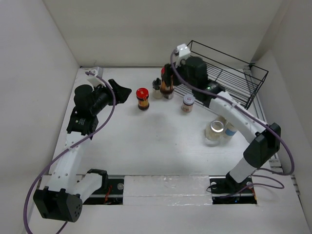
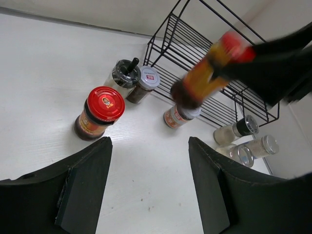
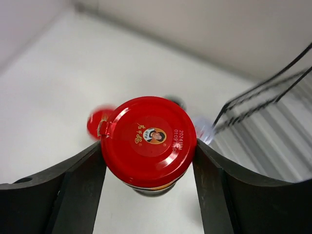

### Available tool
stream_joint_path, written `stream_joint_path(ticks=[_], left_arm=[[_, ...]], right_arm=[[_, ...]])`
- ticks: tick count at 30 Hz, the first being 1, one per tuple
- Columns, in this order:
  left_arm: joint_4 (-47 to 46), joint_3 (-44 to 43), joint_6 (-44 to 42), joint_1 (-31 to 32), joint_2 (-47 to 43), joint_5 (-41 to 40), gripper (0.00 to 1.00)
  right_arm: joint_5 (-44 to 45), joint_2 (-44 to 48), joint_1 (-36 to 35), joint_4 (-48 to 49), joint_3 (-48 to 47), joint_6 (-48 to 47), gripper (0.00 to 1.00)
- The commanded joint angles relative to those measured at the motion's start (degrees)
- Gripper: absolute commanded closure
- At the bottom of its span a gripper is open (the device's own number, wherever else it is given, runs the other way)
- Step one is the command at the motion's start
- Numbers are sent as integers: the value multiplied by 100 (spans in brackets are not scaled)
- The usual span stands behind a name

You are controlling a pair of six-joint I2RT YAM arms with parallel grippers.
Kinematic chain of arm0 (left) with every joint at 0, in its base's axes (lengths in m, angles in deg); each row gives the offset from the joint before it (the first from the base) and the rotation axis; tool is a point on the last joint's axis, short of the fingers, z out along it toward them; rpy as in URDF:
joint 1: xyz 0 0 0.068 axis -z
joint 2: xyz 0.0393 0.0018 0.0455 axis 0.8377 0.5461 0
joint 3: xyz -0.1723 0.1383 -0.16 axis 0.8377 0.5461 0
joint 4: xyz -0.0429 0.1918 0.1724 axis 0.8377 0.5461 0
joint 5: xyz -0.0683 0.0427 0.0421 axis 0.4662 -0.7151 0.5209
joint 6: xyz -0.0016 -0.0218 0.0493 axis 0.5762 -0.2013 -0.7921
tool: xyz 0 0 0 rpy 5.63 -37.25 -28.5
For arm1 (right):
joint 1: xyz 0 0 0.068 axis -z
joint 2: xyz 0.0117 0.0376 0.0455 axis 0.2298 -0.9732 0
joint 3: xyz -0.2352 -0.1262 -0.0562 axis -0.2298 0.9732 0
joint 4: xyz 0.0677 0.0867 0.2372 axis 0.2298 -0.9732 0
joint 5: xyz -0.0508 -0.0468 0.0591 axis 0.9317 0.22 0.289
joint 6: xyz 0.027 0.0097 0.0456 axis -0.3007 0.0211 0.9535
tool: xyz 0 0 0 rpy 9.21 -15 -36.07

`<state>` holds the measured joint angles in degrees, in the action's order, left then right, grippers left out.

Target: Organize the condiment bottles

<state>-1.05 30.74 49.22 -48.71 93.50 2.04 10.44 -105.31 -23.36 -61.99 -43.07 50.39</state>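
Here the right gripper (image 3: 147,148) clasps a red-capped jar (image 3: 146,136) beside the wire rack (image 1: 229,78), while the left gripper (image 2: 148,144) gapes empty

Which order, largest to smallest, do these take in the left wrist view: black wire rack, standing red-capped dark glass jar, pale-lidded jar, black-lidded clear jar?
1. black wire rack
2. standing red-capped dark glass jar, though it is nearest the camera
3. pale-lidded jar and black-lidded clear jar: too alike to rank
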Motion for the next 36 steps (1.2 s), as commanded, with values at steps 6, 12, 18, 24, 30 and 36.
stream_joint_path(ticks=[6, 12, 18, 24, 30, 36], left_arm=[[-306, -21, -27, 8, -81, 147, 42], [-306, -21, -27, 8, -81, 148, 42], [-306, -21, -27, 8, -134, 148, 42], [-306, -21, -27, 8, -134, 201, 42], [-359, -21, -27, 8, -81, 201, 42], [-359, 31, -27, 8, -81, 253, 42]], right_arm=[[-442, -452, 1211, 999, -2909, -160, 57], [-161, -1569, 1712, 927, -4617, -160, 57], [-56, -2414, 2020, 848, -5806, -46, 57], [6, -2529, 2197, 979, -5676, -46, 57], [-55, -2529, 2320, 979, -5078, -46, 56], [-55, -2476, 2372, 1111, -4621, -107, 56]])
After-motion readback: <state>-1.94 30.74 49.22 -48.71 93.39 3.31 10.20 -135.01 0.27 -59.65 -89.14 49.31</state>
